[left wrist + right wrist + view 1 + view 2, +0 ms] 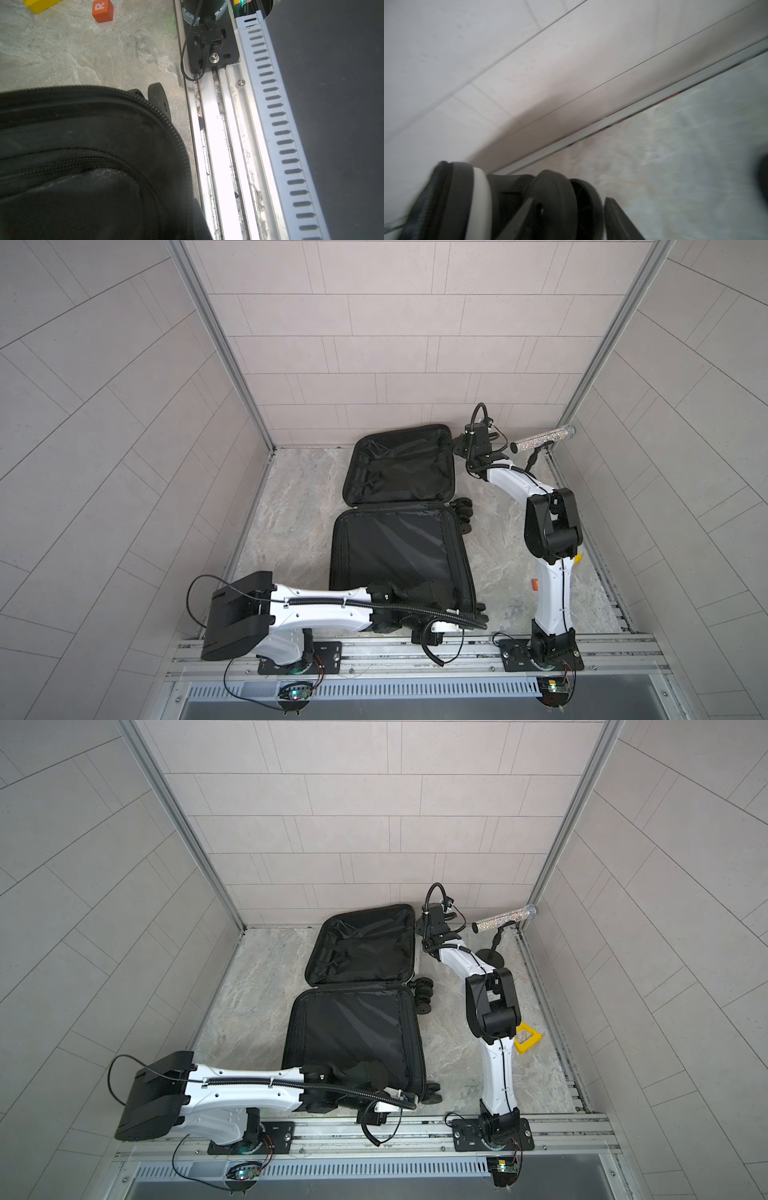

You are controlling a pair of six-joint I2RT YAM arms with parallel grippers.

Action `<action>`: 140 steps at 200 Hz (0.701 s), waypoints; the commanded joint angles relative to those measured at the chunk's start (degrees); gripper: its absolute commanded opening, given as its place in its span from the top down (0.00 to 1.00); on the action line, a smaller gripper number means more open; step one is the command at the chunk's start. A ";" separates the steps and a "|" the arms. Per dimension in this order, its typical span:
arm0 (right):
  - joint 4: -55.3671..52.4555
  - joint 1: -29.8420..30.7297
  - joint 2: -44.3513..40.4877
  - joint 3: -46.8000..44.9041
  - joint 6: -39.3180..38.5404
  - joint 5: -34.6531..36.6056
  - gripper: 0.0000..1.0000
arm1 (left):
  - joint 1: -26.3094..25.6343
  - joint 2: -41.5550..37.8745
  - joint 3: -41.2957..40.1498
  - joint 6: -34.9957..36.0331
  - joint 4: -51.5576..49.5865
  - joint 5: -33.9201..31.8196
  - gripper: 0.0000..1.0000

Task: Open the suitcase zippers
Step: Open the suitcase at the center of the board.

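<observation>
The suitcase [399, 547] lies flat and wide open in both top views, black lining up in both halves [365, 944]. The zippers [158, 112] run as black teeth around the near half's rim in the left wrist view, beside a black wheel [160, 99]. My left gripper [432, 599] is shut and rests over the near half's right corner; its fingers are lost against the black fabric. My right gripper [459, 445] is at the far half's right corner. In the right wrist view its fingers [618, 220] stand apart around a wheel [556, 199], next to the white shell [481, 193].
A glittery tube on a stand [542, 438] stands in the far right corner. A yellow frame [528, 1038] and an orange block [102, 10] lie by the right arm. The metal rail [415, 649] runs along the near edge. Tiled walls close three sides.
</observation>
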 commanded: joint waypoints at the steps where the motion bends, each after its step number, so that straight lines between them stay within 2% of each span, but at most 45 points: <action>1: -13.25 0.45 0.29 -2.88 -10.80 8.95 0.44 | 1.51 2.80 -0.48 1.66 -2.50 -3.01 0.93; 24: -13.25 0.36 -0.96 -3.57 -11.16 9.17 0.43 | 1.53 2.99 -0.33 2.00 -2.58 -2.90 0.92; 33: -13.31 0.36 -1.89 -3.92 -11.41 9.27 0.43 | 1.46 2.98 -0.11 2.11 -2.83 -2.97 0.88; 45: -13.34 0.34 -3.76 -4.36 -12.09 9.34 0.43 | 1.54 2.78 0.15 1.90 -2.94 -3.42 0.79; 71: -13.70 0.36 -9.66 -6.06 -14.10 6.61 0.43 | 1.60 0.93 0.72 -1.24 -2.84 -6.76 0.50; 94: -15.24 0.36 -16.08 -10.02 -15.58 1.11 0.43 | 2.30 -2.33 1.96 -6.05 -3.60 -12.56 0.36; 140: -20.34 1.59 -30.36 -23.56 -13.94 -10.30 0.44 | 7.08 -7.51 7.28 -11.85 -11.39 -13.83 0.29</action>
